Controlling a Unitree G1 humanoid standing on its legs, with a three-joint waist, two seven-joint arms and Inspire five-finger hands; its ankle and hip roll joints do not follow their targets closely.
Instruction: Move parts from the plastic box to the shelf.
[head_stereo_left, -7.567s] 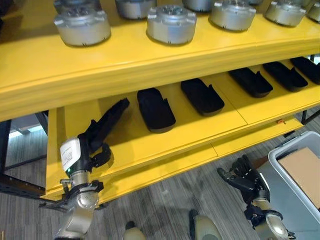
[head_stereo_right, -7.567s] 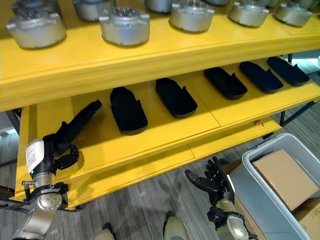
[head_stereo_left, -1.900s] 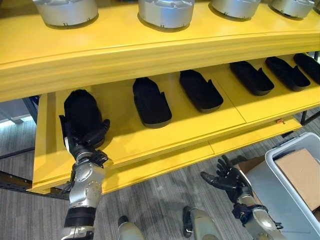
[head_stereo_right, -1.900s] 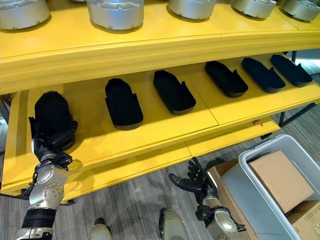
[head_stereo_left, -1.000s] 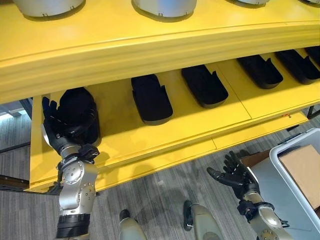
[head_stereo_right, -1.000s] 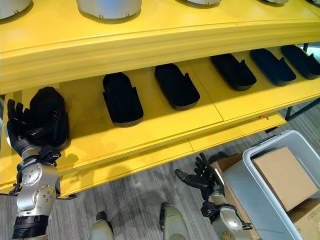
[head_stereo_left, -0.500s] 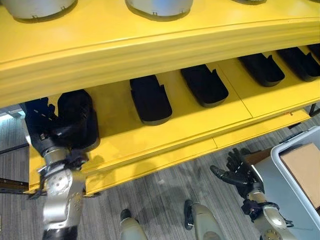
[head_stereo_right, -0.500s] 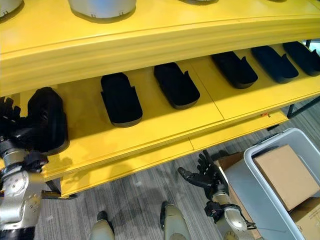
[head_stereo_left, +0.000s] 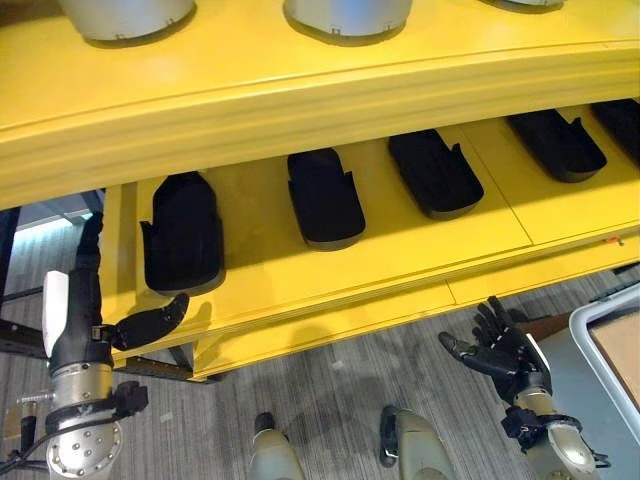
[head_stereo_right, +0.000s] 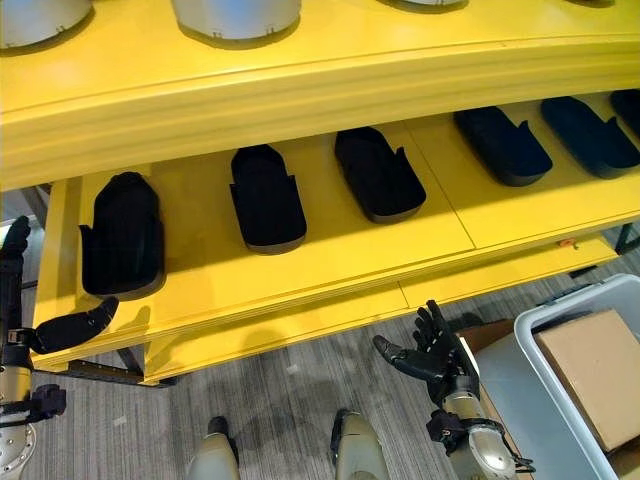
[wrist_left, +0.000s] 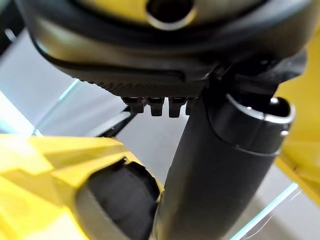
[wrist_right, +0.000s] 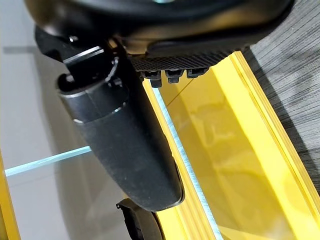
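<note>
Grey striated flooring runs beneath a yellow shelf of three smooth painted tiers. Round silver metal housings stand on the upper tier. On the middle tier, matte black oblong parts lie in a row, each with its long axis running front to back, notched open end toward the rear and rounded end toward the front edge. The leftmost part sits near the shelf's left end, beside the second part and third part. A grey plastic box holding a brown cardboard carton stands on the floor at right. The left hand hangs off the shelf's left front corner, fingers straight, thumb out, holding nothing. The right hand hovers over the floor, fingers spread, empty.
</note>
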